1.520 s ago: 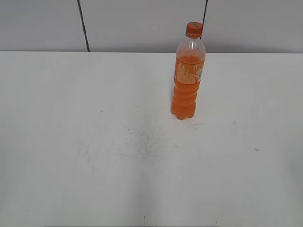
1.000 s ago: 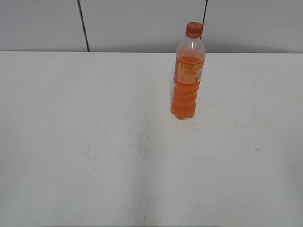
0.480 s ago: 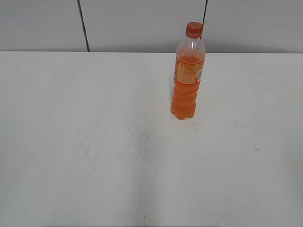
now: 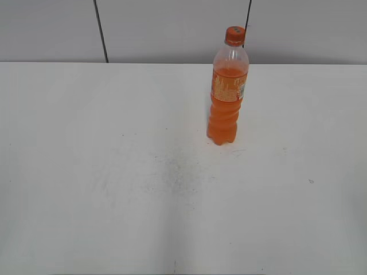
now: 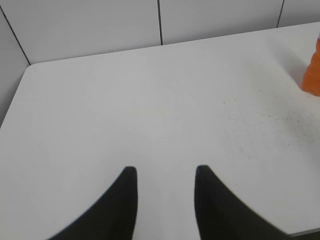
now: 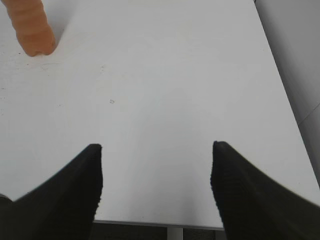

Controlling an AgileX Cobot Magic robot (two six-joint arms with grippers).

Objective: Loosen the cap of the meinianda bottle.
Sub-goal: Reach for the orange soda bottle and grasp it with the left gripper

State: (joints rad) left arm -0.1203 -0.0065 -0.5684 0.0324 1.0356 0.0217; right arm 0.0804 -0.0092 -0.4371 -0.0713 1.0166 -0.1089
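The meinianda bottle (image 4: pixel 227 91) stands upright on the white table (image 4: pixel 114 172), right of centre toward the back, with orange drink and an orange label. Its orange cap (image 4: pixel 234 35) sits on top. Neither gripper shows in the exterior view. In the left wrist view my left gripper (image 5: pixel 164 171) is open and empty above bare table, and the bottle's base (image 5: pixel 313 75) is far off at the right edge. In the right wrist view my right gripper (image 6: pixel 156 147) is wide open and empty near the table's front edge, with the bottle's lower body (image 6: pixel 31 27) at the top left.
A grey panelled wall (image 4: pixel 172 28) runs behind the table. A patch of dark specks (image 4: pixel 172 172) marks the table's middle. The table's right edge (image 6: pixel 280 90) and front edge show in the right wrist view.
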